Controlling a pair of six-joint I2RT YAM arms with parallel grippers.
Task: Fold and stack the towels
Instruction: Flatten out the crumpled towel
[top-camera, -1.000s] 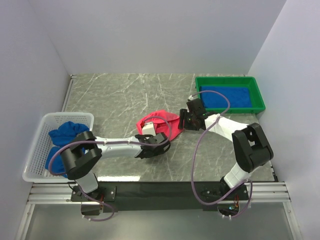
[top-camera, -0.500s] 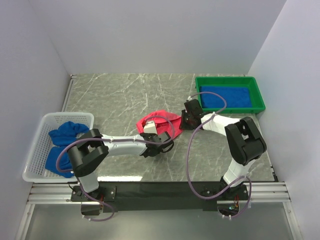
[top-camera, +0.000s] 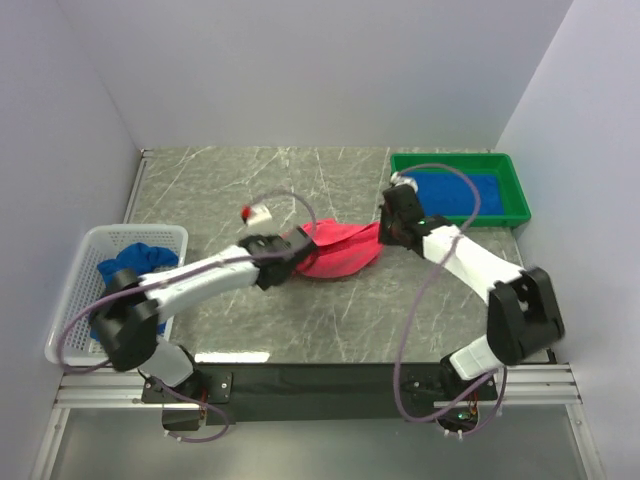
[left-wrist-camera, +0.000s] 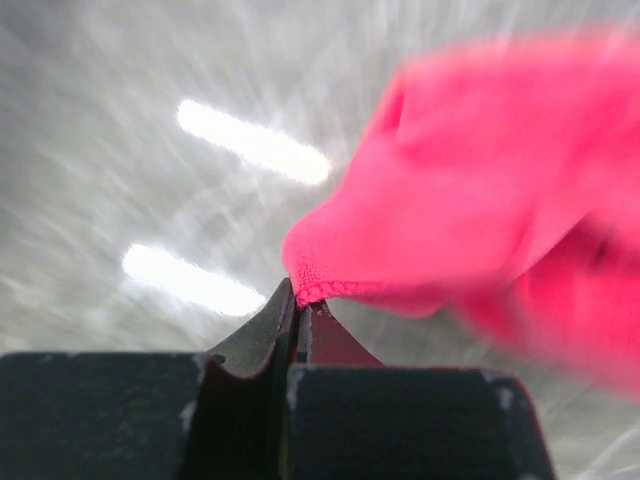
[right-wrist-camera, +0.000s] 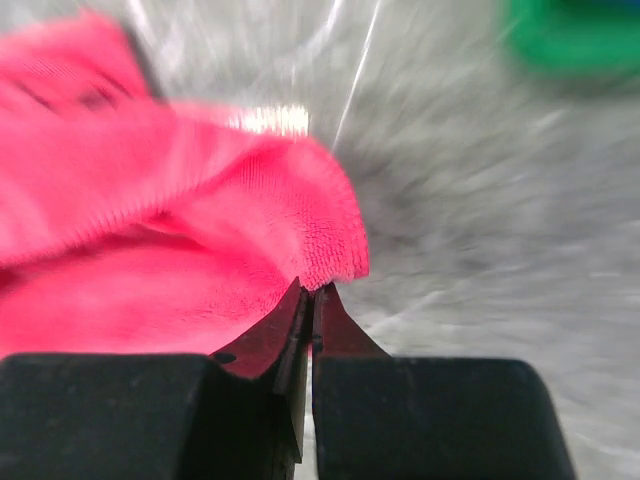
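My left gripper (left-wrist-camera: 297, 303) is pinched tight on one corner of the pink-red towel (top-camera: 340, 250), and my right gripper (right-wrist-camera: 311, 298) is clamped just as tight on another corner. The cloth spans between them at the centre of the overhead frame, above the marble table (top-camera: 240, 190). A flat blue towel (top-camera: 455, 195) lies in the green tray (top-camera: 460, 158) at upper right, and a bunched blue towel (top-camera: 125, 268) sits in the white basket (top-camera: 68, 310) at the left edge.

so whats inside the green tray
A royal blue towel lies flat in the green tray, covering most of its floor. Anything beneath the towel is hidden, and the right arm with its cable crosses the tray's left edge.
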